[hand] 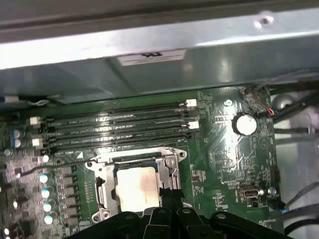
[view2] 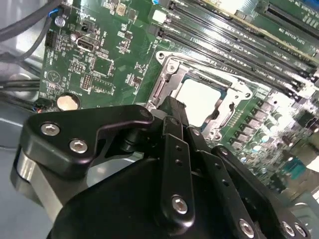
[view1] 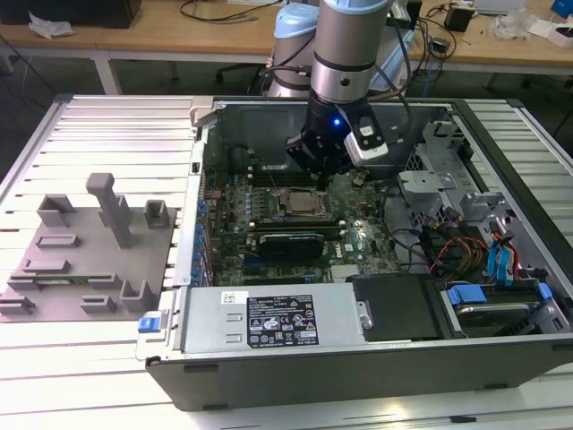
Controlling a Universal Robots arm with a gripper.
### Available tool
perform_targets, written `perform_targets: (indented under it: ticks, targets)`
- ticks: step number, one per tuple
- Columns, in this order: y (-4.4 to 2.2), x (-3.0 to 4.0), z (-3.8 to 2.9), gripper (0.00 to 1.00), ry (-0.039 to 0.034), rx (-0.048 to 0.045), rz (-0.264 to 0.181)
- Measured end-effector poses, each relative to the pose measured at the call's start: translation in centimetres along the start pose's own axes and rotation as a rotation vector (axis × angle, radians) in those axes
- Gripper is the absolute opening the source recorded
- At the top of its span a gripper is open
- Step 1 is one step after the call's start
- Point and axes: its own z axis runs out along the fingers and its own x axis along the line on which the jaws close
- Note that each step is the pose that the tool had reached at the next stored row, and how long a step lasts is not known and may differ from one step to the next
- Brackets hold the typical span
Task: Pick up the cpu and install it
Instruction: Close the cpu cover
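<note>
gripper [view1: 320, 186] is down inside the open case [view1: 358, 376], tip just above the motherboard [view1: 358, 242], about centre of the exterior view. In both wrist views the fingers [hand: 167, 199] read as closed against each other with nothing between them. I see no chip in the grasp.

cpu [hand: 135, 186] lies flat inside the socket frame [hand: 102, 186], silvery plate up, square to the frame. So it sits in the socket, not on the grey fixture blocks [view1: 89, 242] at the exterior view's left. I can't tell whether the frame is latched down over it.

Key relation: the tip is not over the chip's centre. In the exterior view the socket sits just lower in the frame and toward the exterior view's left of the tip. In the first wrist view the tip overlaps the frame's edge beside one corner of the chip. Tip and cpu are just beside each other; I can't confirm contact with chip or frame. The chip is square, so there's no long axis to line up, and its edges run parallel to the memory slots [hand: 119, 124].

My read: the placing step looks done, with the gripper empty beside the socket.
</note>
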Motion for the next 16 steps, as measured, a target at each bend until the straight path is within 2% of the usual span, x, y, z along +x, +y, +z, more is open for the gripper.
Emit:
perform_targets:
  ticks: [3, 7, 11, 16]
  targets:
    - [0.0, 0.0, 0.0, 0.11, 0.0, 0.0, -0.008]
    - [-0.05, 0.53, 0.05, 0.11, 0.0, 0.0, -0.012]
    - [-0.16, 1.7, 0.17, 0.11, 0.0, 0.0, -0.021]
    - [-0.34, 3.67, 0.35, 0.11, -0.0001, 0.0, -0.029]
